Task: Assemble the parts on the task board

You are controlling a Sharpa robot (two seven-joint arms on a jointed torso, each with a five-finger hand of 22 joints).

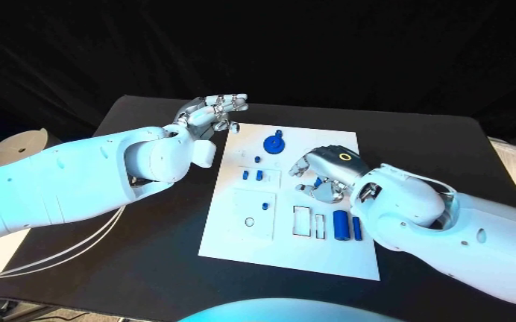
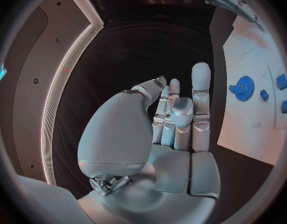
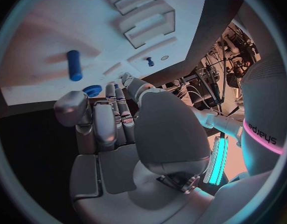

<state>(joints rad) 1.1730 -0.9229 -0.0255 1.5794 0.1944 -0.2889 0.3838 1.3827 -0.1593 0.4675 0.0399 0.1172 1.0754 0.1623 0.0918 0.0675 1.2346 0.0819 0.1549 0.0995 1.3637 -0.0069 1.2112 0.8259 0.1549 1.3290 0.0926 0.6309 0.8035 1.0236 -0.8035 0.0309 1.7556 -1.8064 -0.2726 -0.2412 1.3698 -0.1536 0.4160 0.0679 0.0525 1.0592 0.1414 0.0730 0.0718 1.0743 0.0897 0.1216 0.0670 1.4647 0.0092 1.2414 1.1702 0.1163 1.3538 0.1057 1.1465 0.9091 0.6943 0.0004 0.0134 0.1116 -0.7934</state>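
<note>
Where the head view looks down, the white task board (image 1: 242,244) sits mid-counter on the black counter (image 1: 430,143). A blue gear (image 1: 274,144) stands near the board's far edge, small blue parts (image 1: 252,175) sit just nearer than it, and two blue cylinders (image 1: 345,224) lie side by side toward the board's right edge. The left hand (image 1: 211,113) hangs off the board's far-left corner, fingers (image 1: 230,101) raised and loosely together, nothing in them. The right hand (image 1: 325,167) is over the board's right side, just beyond the cylinders, fingers curled down; can't tell if they've got anything.

Left wrist view: the left hand (image 2: 171,119) has one finger bent in toward the palm, the others nearly straight, thumb folded across, empty. The gear (image 2: 243,88) and small blue parts (image 2: 282,80) show on the board (image 2: 243,129) beyond.

Right wrist view: right hand (image 3: 118,119) fingers bent over the board's (image 3: 38,50) edge, near a blue cylinder (image 3: 74,65) and a small round blue part (image 3: 91,90) by the fingertips; contact is unclear.
</note>
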